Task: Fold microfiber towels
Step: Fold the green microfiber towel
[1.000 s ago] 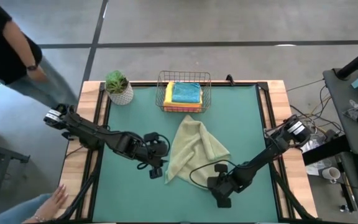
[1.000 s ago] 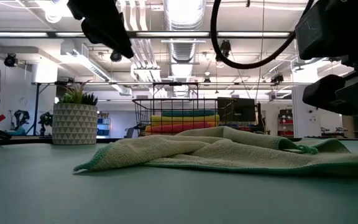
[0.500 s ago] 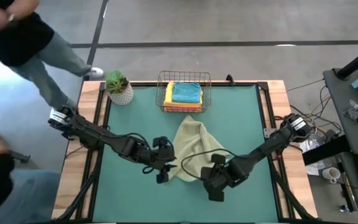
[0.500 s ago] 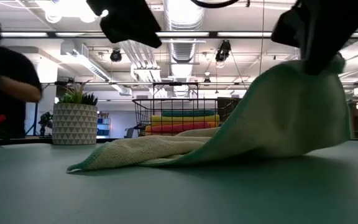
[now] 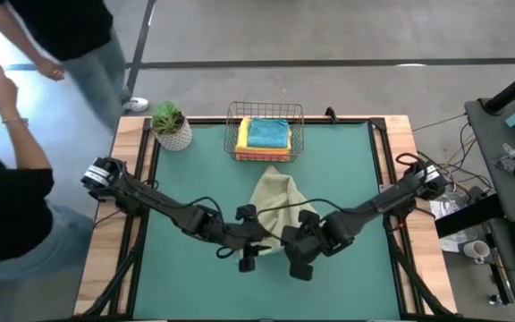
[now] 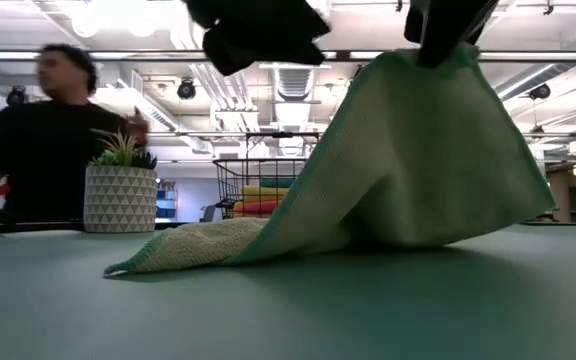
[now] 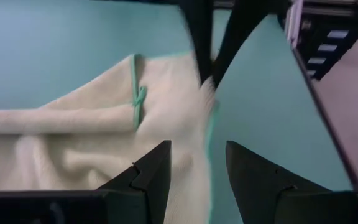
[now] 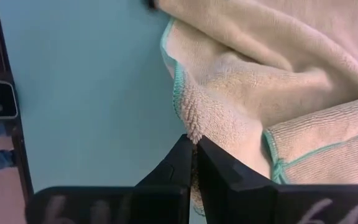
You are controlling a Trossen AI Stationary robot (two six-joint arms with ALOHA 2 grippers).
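Observation:
A pale sage green microfiber towel (image 5: pixel 275 197) with a teal hem lies at the middle of the green mat (image 5: pixel 186 179). Its far part rests on the mat, and its near part is raised like a tent (image 6: pixel 418 160). My right gripper (image 8: pixel 194 144) is shut on the raised part, above the mat (image 6: pixel 446 25). My left gripper (image 7: pixel 197 152) is open just to the left (image 5: pixel 247 258), pointing at the hanging cloth. Its fingers stand either side of the hemmed edge (image 7: pixel 209 124). My right gripper pinches the towel's hemmed edge (image 8: pixel 188 121) between its two fingertips, coming from above and slanting down. That part is lifted clear; the cloth hangs from it in a slope, and its far and left parts (image 6: pixel 198 245) lie on the mat. Whether my left gripper touches the cloth, I cannot tell.
A wire basket (image 5: pixel 265 109) at the mat's far edge holds folded teal, yellow and orange towels. A potted plant (image 5: pixel 170 125) stands at the far left corner. People (image 5: pixel 7 206) stand off the table's left side. Bare mat lies left, right and near.
My right gripper has risen and gone toward the table's left, drawing the towel's near right part up off the mat while the far part has stayed down. My left gripper has gone right and near, toward the raised cloth, and tipped more level. The people on the left have shifted.

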